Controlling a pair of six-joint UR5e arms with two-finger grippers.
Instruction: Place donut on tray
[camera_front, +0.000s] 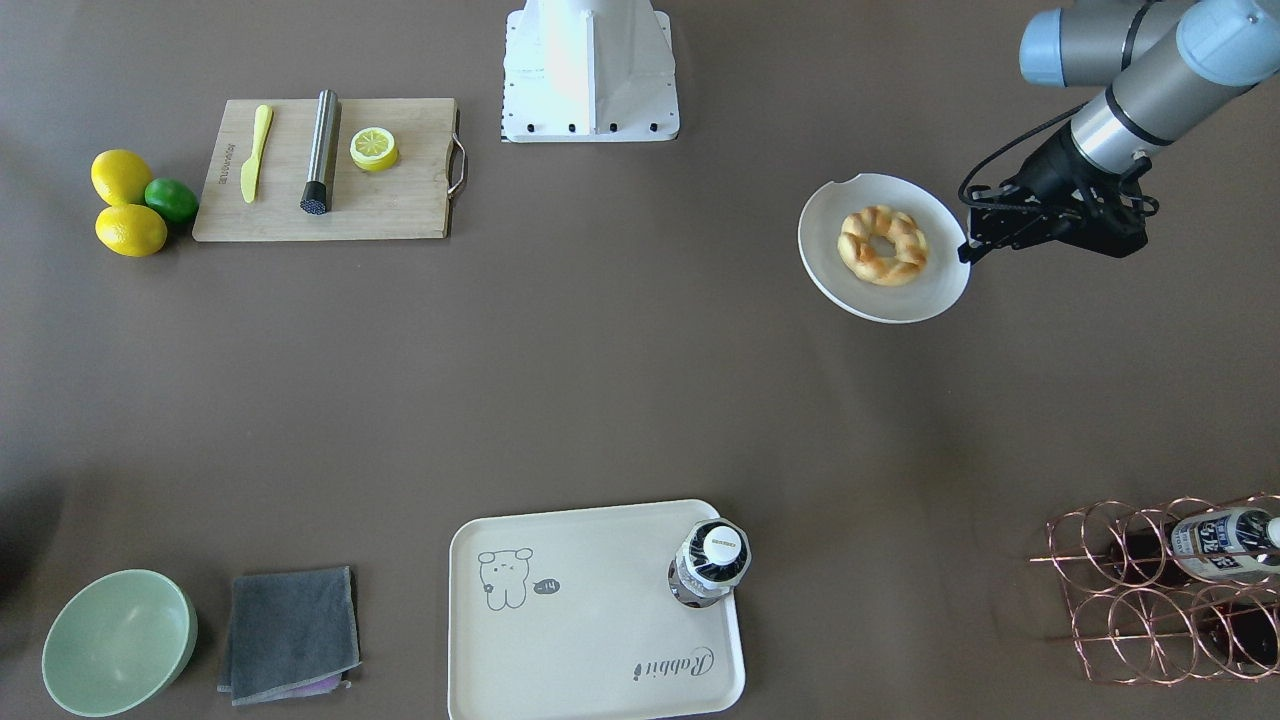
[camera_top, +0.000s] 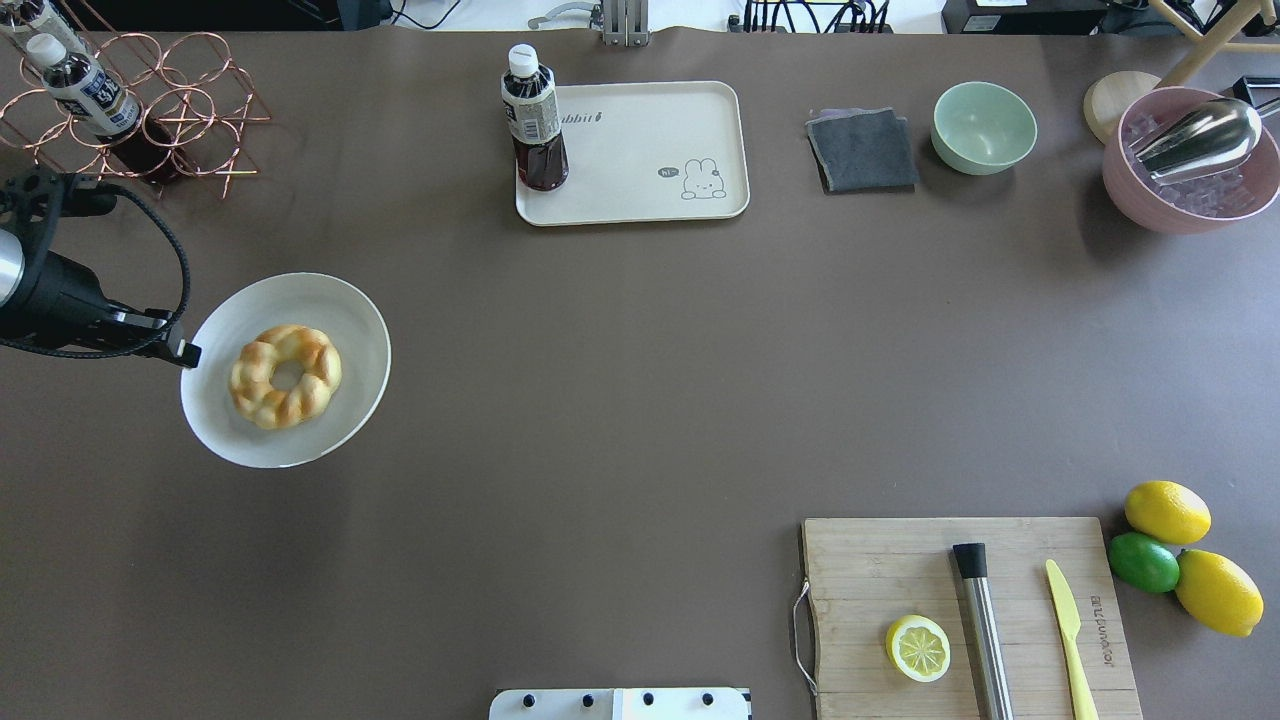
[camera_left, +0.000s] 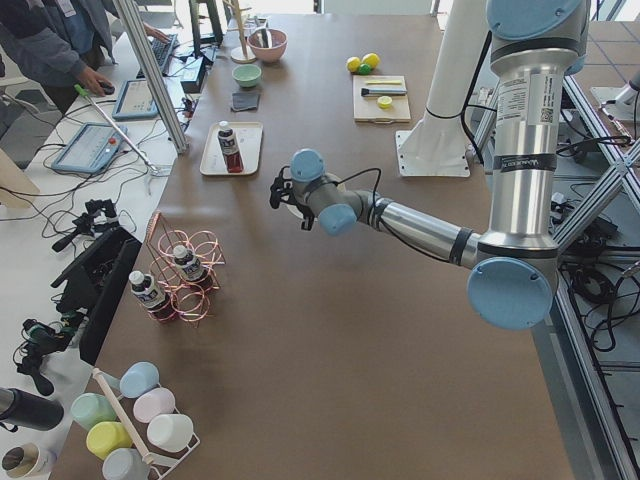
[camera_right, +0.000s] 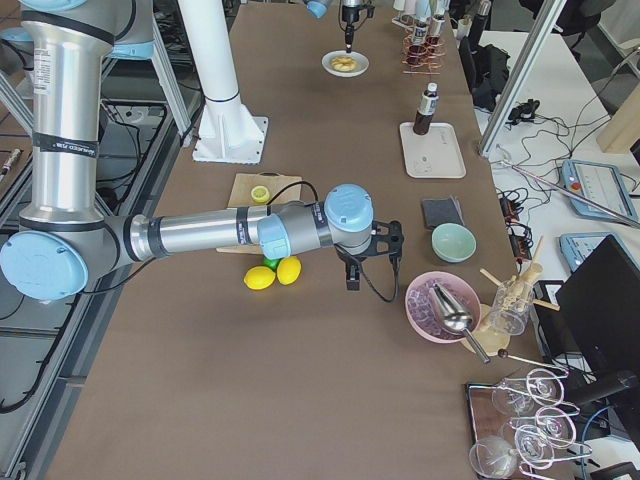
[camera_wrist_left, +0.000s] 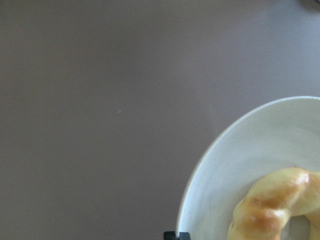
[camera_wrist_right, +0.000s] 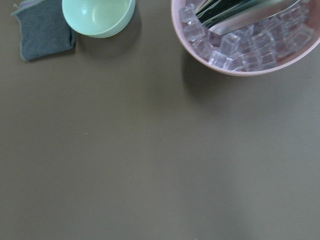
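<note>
The golden twisted donut (camera_front: 882, 245) (camera_top: 285, 376) lies on a round off-white plate (camera_front: 884, 302) (camera_top: 300, 300). My left gripper (camera_front: 968, 250) (camera_top: 188, 353) is shut on the plate's rim and holds it well above the table, with a shadow beneath. The left wrist view shows the plate (camera_wrist_left: 250, 150), the donut (camera_wrist_left: 280, 210) and a fingertip (camera_wrist_left: 176, 235) at the rim. The cream tray (camera_front: 600, 620) (camera_top: 640, 150) with the bear drawing lies across the table. My right gripper (camera_right: 352, 278) hovers near the pink bowl; it is open.
A dark drink bottle (camera_front: 712, 560) (camera_top: 535, 120) stands on the tray's corner. A copper wire rack (camera_top: 150, 110) with bottles is beside my left arm. A cutting board (camera_top: 960, 610), a green bowl (camera_top: 984, 127), a grey cloth (camera_top: 862, 150) and a pink ice bowl (camera_top: 1190, 170) lie on the right.
</note>
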